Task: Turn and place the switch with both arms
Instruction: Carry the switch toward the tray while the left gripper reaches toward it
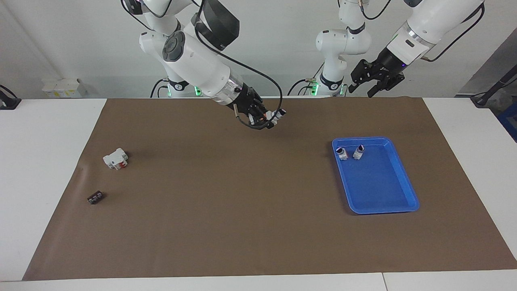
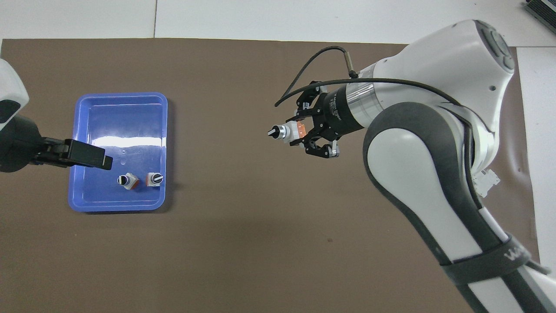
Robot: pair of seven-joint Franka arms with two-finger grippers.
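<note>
We see open brown mat between our right gripper and the blue plastic tray. It clamps the small white switch mid-air over the bench, lying level, black knob toward the tray. Left gripper spread, raised near the mat's edge.

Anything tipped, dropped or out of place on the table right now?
Nothing stands out. The right gripper holds a switch in the air over the mat; two more switches sit in the blue tray. The left gripper is moving.
</note>
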